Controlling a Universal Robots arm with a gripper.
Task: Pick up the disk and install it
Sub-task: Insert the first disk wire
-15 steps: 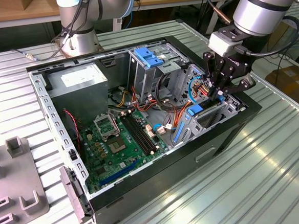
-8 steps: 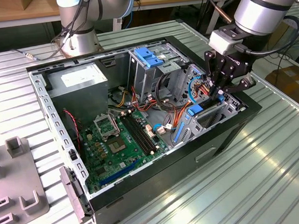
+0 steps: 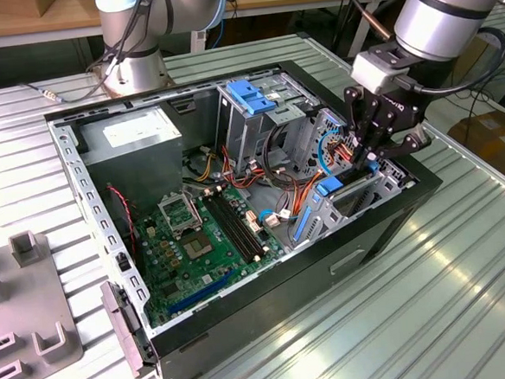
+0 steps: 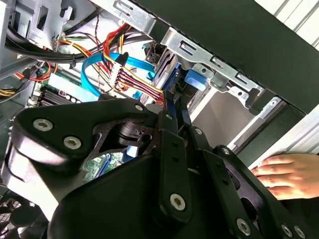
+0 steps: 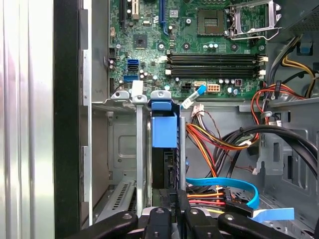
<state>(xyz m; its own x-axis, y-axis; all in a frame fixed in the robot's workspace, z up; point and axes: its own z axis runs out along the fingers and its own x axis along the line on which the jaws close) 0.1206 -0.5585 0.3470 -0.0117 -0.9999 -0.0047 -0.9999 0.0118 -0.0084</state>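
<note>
The claw [image 3: 373,151] hangs inside the open computer case [image 3: 245,329], over the drive bay [image 3: 357,191] at the exterior view's right end of the case, just beside the black side wall. In the first wrist view its black fingers [image 5: 164,219] stand pressed close around the edge of the disk [image 5: 164,164], which sits upright in the bay slot with its blue plastic rail [image 5: 164,127] facing the camera. The disk is lodged between the bay's grey metal walls, near the motherboard [image 5: 199,45]. A blue flat cable [image 5: 224,186] and a bundle of red, yellow and orange wires [image 5: 209,139] lie just beside the slot. In the exterior view a grey power-supply box [image 3: 136,137] sits at the far left corner of the case, and a metal cage with a blue handle [image 3: 250,98] stands near the middle. In the second wrist view a person's hand [image 4: 281,174] rests outside the case wall, on the ribbed worktop [image 3: 433,298].
</note>
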